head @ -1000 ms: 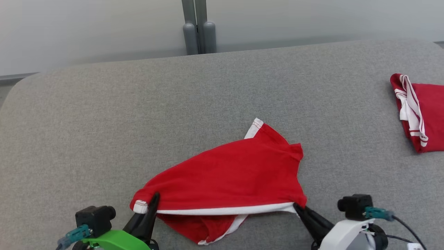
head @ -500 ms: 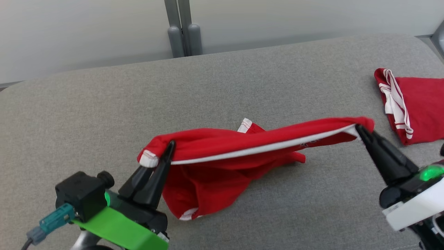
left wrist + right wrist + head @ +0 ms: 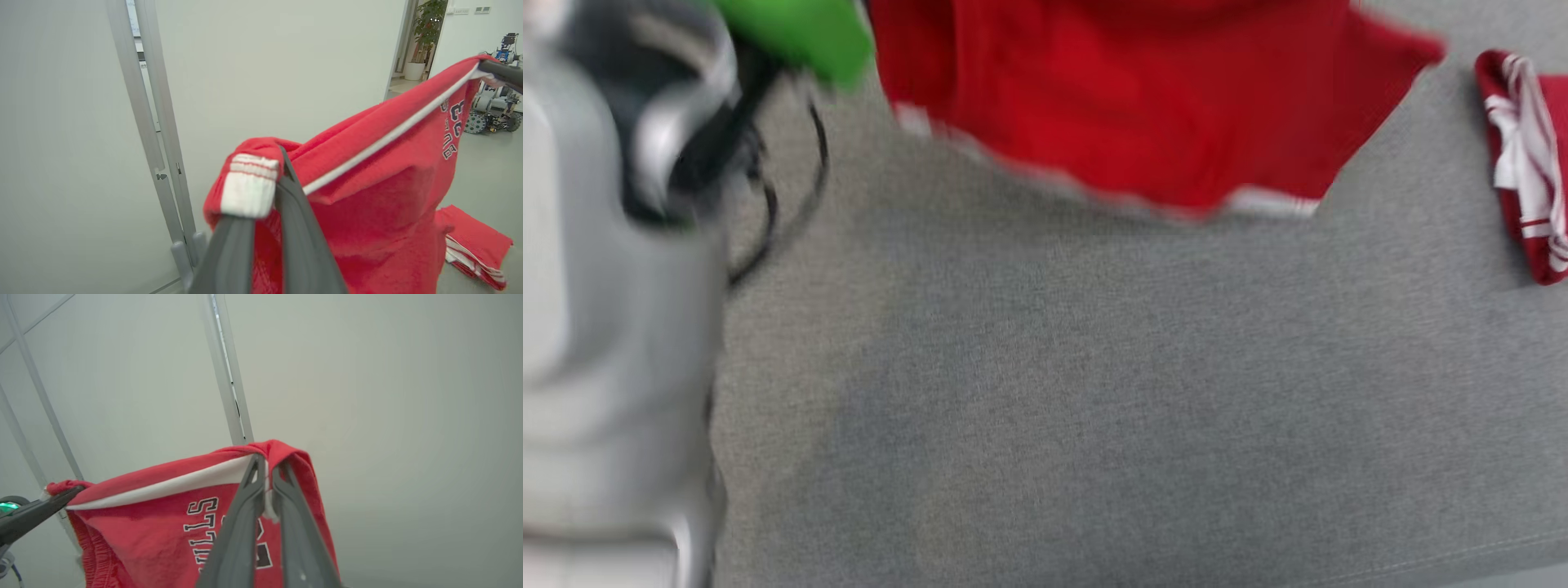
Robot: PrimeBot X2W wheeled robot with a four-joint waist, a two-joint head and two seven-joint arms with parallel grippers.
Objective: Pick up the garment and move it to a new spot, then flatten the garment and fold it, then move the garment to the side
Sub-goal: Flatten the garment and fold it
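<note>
Left end effector [image 3: 273, 183] clamps the white cuff [image 3: 249, 192], right end effector [image 3: 267, 465] the white-trimmed edge [image 3: 196, 479]. The red garment [image 3: 1143, 106] hangs between them in the upper frame, above the grey fabric surface [image 3: 1045, 392]. Either shallow pinch could slip, dropping it crumpled near the folded garment [image 3: 1527, 163] at the right edge.

red, white-trimmed garment [image 3: 367, 204], grey surface [image 3: 1094, 392], blurred arm cover [image 3: 800, 28] seemingly green

Left end effector [image 3: 274, 183] clamped, right [image 3: 267, 465] likewise
</note>
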